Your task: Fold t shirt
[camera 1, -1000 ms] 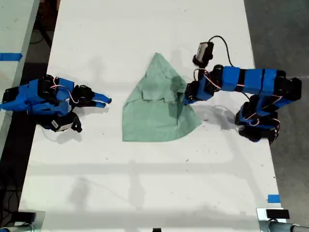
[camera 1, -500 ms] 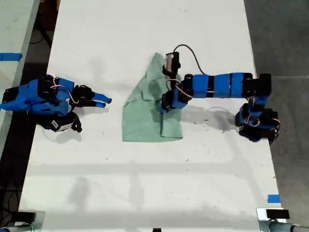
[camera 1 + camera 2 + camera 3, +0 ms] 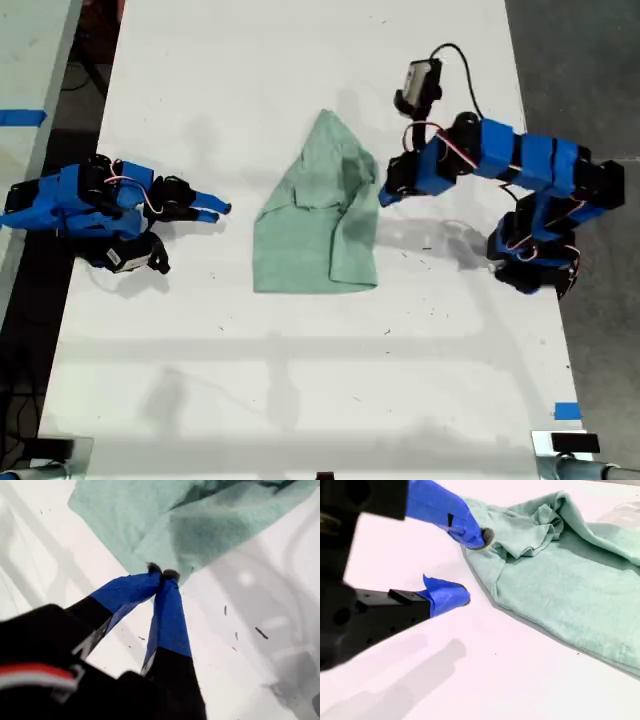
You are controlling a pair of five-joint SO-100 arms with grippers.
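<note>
The pale green t shirt (image 3: pixel 315 225) lies partly folded on the white table (image 3: pixel 300 380), pointed end toward the far edge, its flap on the exterior view's right laid over the middle. My first gripper (image 3: pixel 385 195) hovers just off the shirt's edge on the exterior view's right. In the first wrist view its fingers (image 3: pixel 167 605) meet at the tips, shut, with no cloth (image 3: pixel 200 525) seen between them. My second gripper (image 3: pixel 215 208) rests low on the table at the exterior view's left, apart from the shirt. The second wrist view shows it open (image 3: pixel 472 567), pointing at the cloth (image 3: pixel 560 580).
A blue tape mark (image 3: pixel 566 410) sits near the table's front corner on the exterior view's right. Another table with blue tape (image 3: pixel 20 117) stands beyond the exterior view's left edge. The first arm's base (image 3: pixel 535 255) stands by the table's edge on the exterior view's right.
My first gripper carried the shirt's flap from the exterior view's right over the middle, let it go and drew back to that edge. The shirt is narrower. The second arm stayed still.
</note>
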